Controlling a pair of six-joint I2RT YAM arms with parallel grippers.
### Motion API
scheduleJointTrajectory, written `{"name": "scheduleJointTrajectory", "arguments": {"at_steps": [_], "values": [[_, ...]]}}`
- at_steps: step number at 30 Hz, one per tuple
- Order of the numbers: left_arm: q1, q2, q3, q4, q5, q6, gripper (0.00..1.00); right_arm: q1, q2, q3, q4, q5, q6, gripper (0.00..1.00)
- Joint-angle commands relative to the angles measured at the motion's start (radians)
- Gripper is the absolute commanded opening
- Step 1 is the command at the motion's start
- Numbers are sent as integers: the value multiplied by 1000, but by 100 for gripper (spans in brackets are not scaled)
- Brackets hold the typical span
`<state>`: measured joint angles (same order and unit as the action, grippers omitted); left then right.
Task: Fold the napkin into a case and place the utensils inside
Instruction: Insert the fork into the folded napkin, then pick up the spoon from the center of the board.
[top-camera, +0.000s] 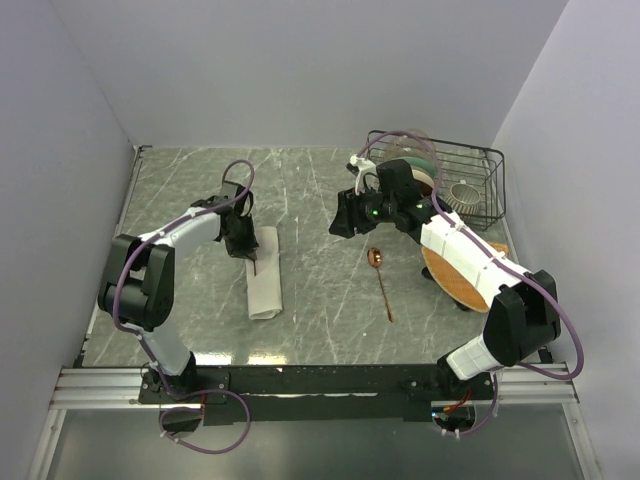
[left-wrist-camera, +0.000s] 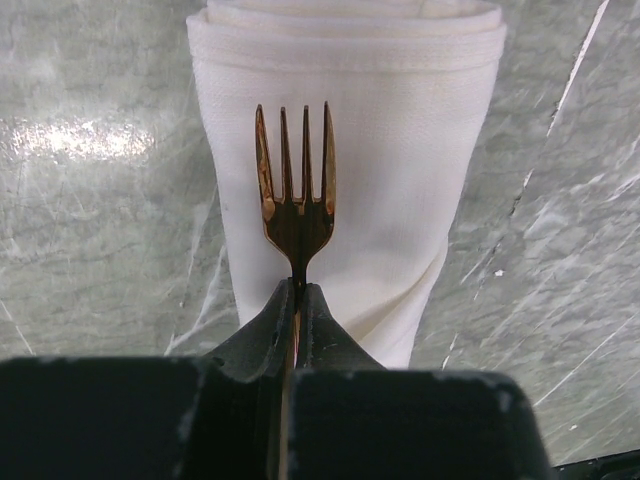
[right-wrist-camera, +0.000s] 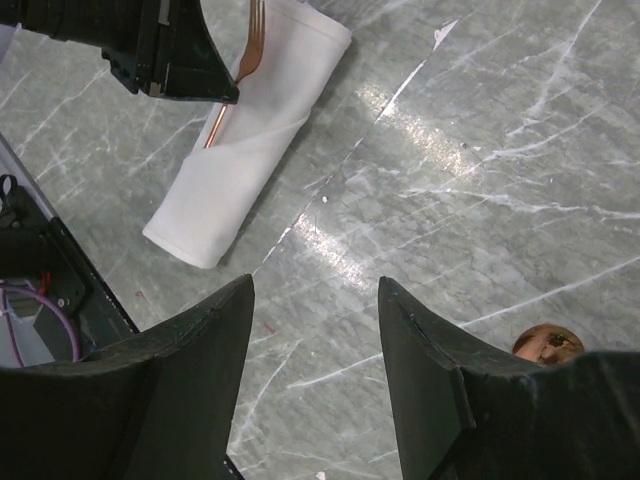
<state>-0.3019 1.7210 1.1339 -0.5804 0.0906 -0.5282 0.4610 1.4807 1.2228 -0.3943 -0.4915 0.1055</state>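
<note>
Overhead, we see a grey veined marble tabletop (top-camera: 320, 190) between pale walls (top-camera: 300, 70); the folded cream-white cloth case (top-camera: 265, 288) lies left, the copper round-bowled spoon (top-camera: 380, 280) right of centre. From the left wrist, the left gripper (left-wrist-camera: 298, 300) pinches the copper fork (left-wrist-camera: 295, 195) over the case, handle hidden. From the right wrist, the right gripper (right-wrist-camera: 315, 330) gapes empty; the spoon's bowl is half-hidden.
</note>
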Motion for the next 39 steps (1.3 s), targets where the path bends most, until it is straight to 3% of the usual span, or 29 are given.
{"name": "scheduleJointTrajectory", "arguments": {"at_steps": [1, 3, 7, 10, 18, 21, 27, 39], "values": [[-5, -37, -3, -9, 8, -16, 2, -7, -51, -3, 8, -7, -21, 61], [-6, -35, -3, -10, 9, -15, 4, -7, -50, -2, 5, -5, -23, 61], [-5, -41, 30, -32, 1, -13, 26, -8, -49, 3, -34, 25, -44, 65], [-2, -67, 84, -53, -21, -1, 35, -8, -48, 4, -99, 82, -82, 63], [119, -267, 141, 82, -25, 7, 42, -7, -34, -119, -215, 379, -107, 57], [141, -311, 165, 126, -41, 17, 44, -1, -48, -207, -190, 441, -9, 56], [150, -340, 146, 126, -57, 16, 44, 4, 0, -293, -117, 490, 69, 51], [168, -353, 119, 125, -23, 5, 44, -4, 107, -299, -77, 490, 97, 46]]}}
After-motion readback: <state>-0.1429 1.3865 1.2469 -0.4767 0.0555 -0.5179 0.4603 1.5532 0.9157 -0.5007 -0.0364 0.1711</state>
